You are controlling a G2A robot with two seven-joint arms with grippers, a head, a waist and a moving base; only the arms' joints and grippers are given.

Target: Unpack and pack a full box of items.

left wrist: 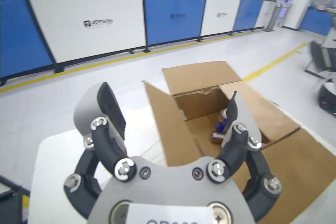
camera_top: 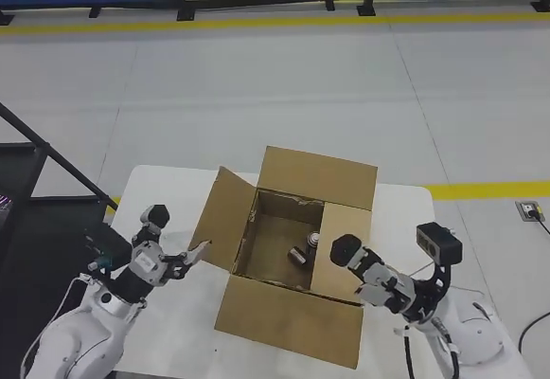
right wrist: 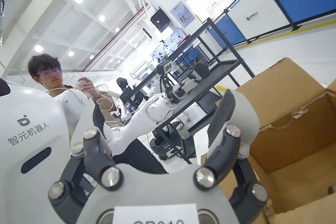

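Note:
An open cardboard box (camera_top: 293,313) stands on the white table (camera_top: 166,189) with its flaps spread. Two small cans (camera_top: 303,252) are on its floor by the right wall; one, with a purple label (left wrist: 220,123), stands upright and the other (left wrist: 217,136) lies beside it. My left gripper (camera_top: 176,237) hovers open just left of the box's left flap (camera_top: 222,218), holding nothing; its black pads (left wrist: 111,107) point toward the box (left wrist: 199,101). My right gripper (camera_top: 355,263) is open and empty over the box's right flap, with the box (right wrist: 291,120) beside its fingers (right wrist: 223,114).
A black metal rack (camera_top: 9,204) stands close to the table's left side. Bare table shows left of the box and a narrower strip (camera_top: 402,204) to its right. Yellow floor lines (camera_top: 502,189) run beyond the table.

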